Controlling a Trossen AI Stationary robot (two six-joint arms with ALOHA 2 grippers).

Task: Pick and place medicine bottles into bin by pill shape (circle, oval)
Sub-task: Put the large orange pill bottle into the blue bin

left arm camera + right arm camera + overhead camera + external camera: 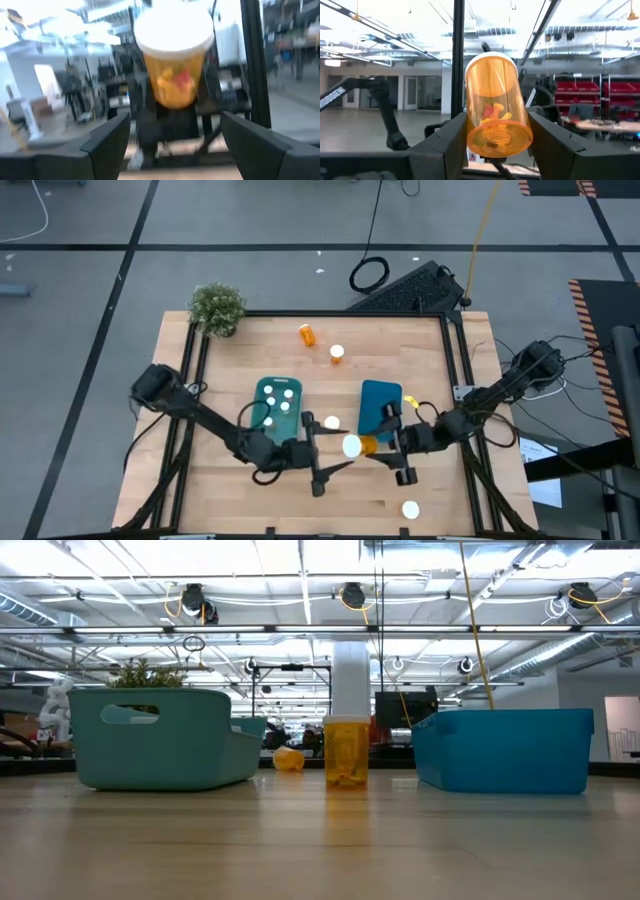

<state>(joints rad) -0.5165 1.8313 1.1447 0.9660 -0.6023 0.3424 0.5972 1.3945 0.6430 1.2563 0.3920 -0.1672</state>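
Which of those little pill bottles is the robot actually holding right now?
The orange bottle between the two bins, clamped sideways in the right tool. The others sit loose on the table or inside the teal bin.

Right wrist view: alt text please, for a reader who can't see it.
An orange translucent medicine bottle with a white cap is clamped between the two dark fingers of the right hand, raised with its cap end pointing away from the camera. Loose pills lie inside near its base. Behind it, the other arm and a bright room with red shelving.
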